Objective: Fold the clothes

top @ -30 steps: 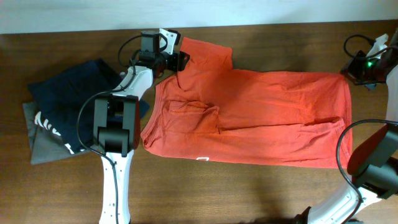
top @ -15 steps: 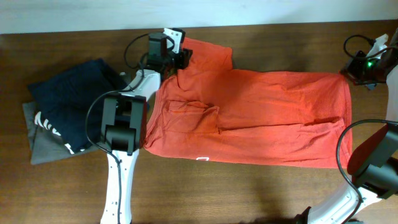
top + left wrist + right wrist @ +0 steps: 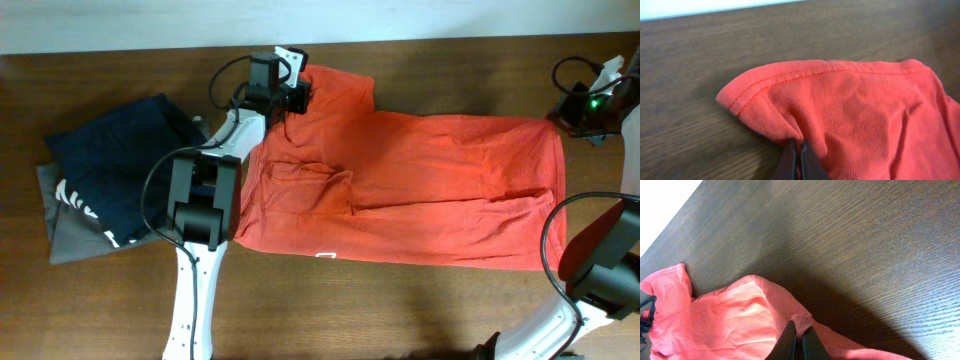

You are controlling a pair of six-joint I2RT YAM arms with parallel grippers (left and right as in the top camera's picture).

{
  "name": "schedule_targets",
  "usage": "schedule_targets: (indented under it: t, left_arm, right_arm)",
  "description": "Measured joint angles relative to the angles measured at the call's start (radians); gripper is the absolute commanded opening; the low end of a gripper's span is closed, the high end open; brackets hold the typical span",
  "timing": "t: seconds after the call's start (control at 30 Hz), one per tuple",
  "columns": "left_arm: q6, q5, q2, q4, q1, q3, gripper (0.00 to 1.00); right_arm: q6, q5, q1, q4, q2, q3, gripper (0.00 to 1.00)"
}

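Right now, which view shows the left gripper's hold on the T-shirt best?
Left wrist: the left gripper is shut on a fold of the T-shirt just behind the sleeve hem. Overhead shows only its place at that sleeve; right wrist shows the right gripper pinching another edge.

T-shirt [image 3: 430,190] logo [image 3: 325,256] unreadable, grey garment [image 3: 66,246] mostly covered

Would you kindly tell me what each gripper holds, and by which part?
Both pinch the orange T-shirt: the left gripper at a sleeve, the right gripper at a hem corner.
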Motion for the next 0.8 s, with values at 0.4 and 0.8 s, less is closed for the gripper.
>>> schedule_targets:
  t: [0.4, 0.8]
  left_arm:
    - [0.013, 0.041, -0.071, -0.353, 0.025, 0.159, 0.00]
    - [0.097, 0.048, -0.236, -0.723, 0.024, 0.177, 0.00]
  right_arm:
    - [-0.024, 0.000, 0.000, -0.003, 0.000, 0.000, 0.05]
    - [-0.101, 0.000, 0.000, -0.049, -0.071, 0.000, 0.08]
